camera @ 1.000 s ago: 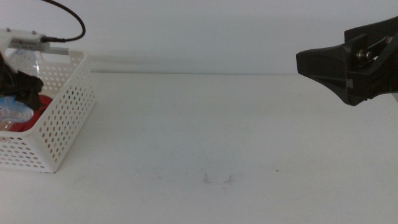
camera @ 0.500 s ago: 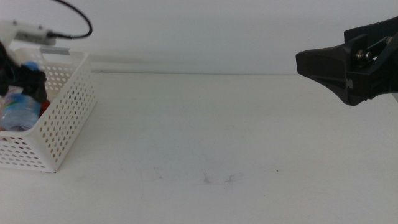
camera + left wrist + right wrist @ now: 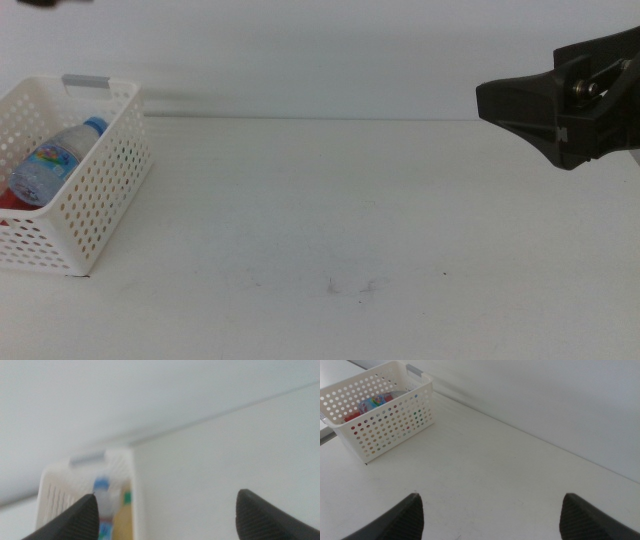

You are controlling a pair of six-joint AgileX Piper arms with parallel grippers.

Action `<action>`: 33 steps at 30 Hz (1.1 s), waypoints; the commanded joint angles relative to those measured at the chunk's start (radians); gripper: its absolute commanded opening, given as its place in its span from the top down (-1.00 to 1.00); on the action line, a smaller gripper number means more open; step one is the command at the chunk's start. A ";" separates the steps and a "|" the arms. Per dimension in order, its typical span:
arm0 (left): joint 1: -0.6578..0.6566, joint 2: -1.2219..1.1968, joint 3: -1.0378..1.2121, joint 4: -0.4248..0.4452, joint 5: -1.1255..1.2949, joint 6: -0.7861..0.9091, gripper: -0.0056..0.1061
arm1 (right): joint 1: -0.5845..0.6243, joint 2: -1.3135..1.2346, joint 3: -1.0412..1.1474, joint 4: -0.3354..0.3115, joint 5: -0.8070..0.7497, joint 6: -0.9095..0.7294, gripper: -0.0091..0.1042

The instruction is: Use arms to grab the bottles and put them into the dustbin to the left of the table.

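The white perforated dustbin (image 3: 105, 190) stands at the table's (image 3: 350, 200) left end. Inside it lies the clear blue-capped water bottle (image 3: 52, 162), tilted against the wall, with a red can (image 3: 6, 198) beside it. The left wrist view looks down on the dustbin (image 3: 131, 467) from above and shows the blue cap (image 3: 101, 483) and a yellow bottle (image 3: 123, 521). My left gripper (image 3: 166, 496) is open and empty, high above the dustbin. My right gripper (image 3: 500, 102) hangs over the table's right side, open and empty (image 3: 491, 496). The right wrist view shows the dustbin (image 3: 395, 425) far off.
The grey handle bar (image 3: 86, 81) runs along the dustbin's far rim. A few small dark scuff marks (image 3: 350, 288) lie near the table's front middle. The white wall rises behind the table's far edge.
My left gripper has let go of the water bottle, which now lies in the dustbin, and has risen up out of the middle view. The right arm has not moved.
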 commanded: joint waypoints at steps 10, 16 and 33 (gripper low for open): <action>-0.087 -0.239 -0.003 0.010 -0.060 -0.001 -0.77 | 0.003 -0.004 -0.006 -0.003 -0.007 -0.006 -0.69; -0.087 -0.247 -0.003 0.029 -0.061 -0.001 -0.77 | 0.003 -0.004 -0.006 -0.003 -0.007 -0.006 -0.69; -0.087 -0.462 0.535 -0.011 -0.534 -0.001 -0.77 | -0.018 -0.054 0.113 0.042 -0.210 -0.006 -0.69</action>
